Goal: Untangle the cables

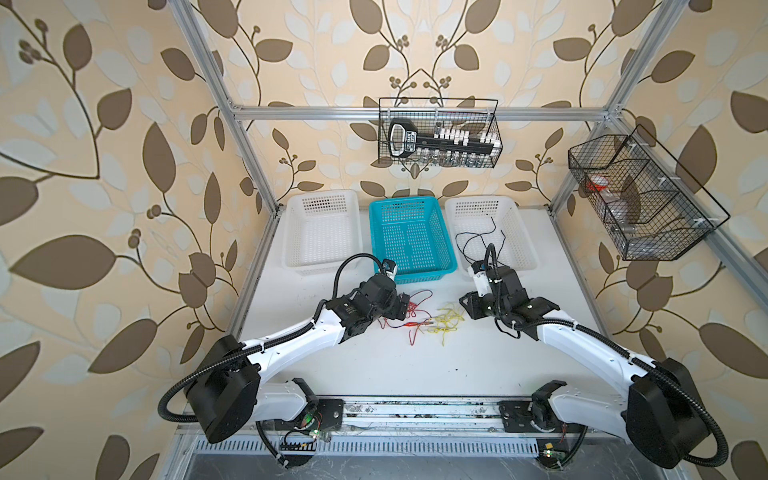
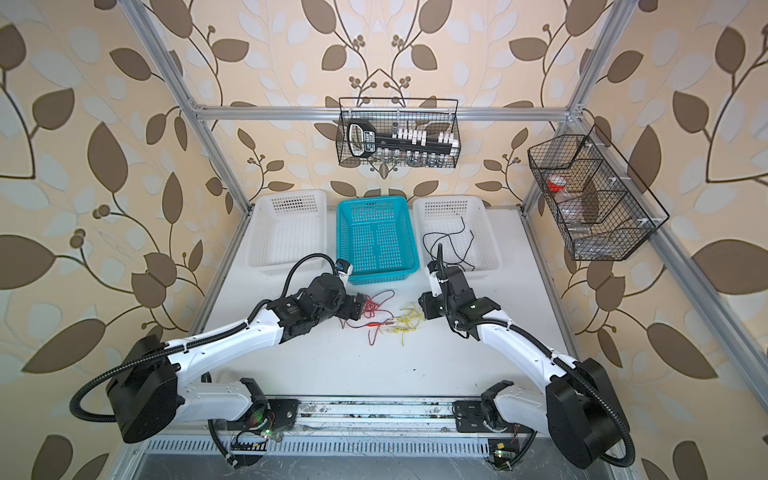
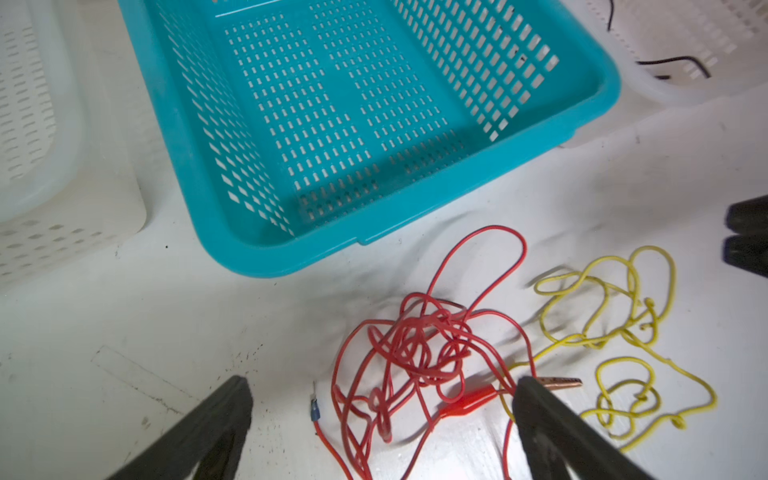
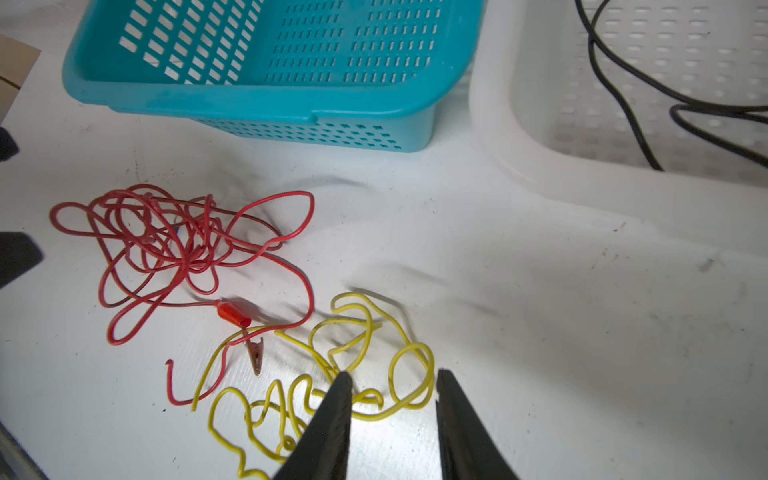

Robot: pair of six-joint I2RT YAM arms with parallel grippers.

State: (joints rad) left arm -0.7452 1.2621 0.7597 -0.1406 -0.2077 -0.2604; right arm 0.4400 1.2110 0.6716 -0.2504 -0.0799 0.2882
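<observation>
The left claw [image 3: 382, 386] hangs with its jaws spread wide, gripping nothing, right above the tangled thin red cable [image 3: 415, 345], which lies in a knotted heap on the white desk [image 3: 124, 332] just in front of the perforated teal plastic basket [image 3: 291, 257]. A red-sleeved alligator clip [image 3: 469, 401] with bare copper-coloured jaws lies at the edge of that heap, where a strand of the thin yellow cable [image 3: 615, 332] crosses the red one. The yellow cable sprawls in loose loops just beside the red heap, on the right arm's side. The right claw [image 4: 392, 374] stands over it with its jaws partly apart, clamping nothing; one yellow loop lies on the desk between its fingers. A thin black cable [image 4: 623, 95] lies inside the white perforated plastic basket [image 4: 498, 137] on the right of the teal one. Another white basket [image 1: 322, 269] sits on the teal one's left
</observation>
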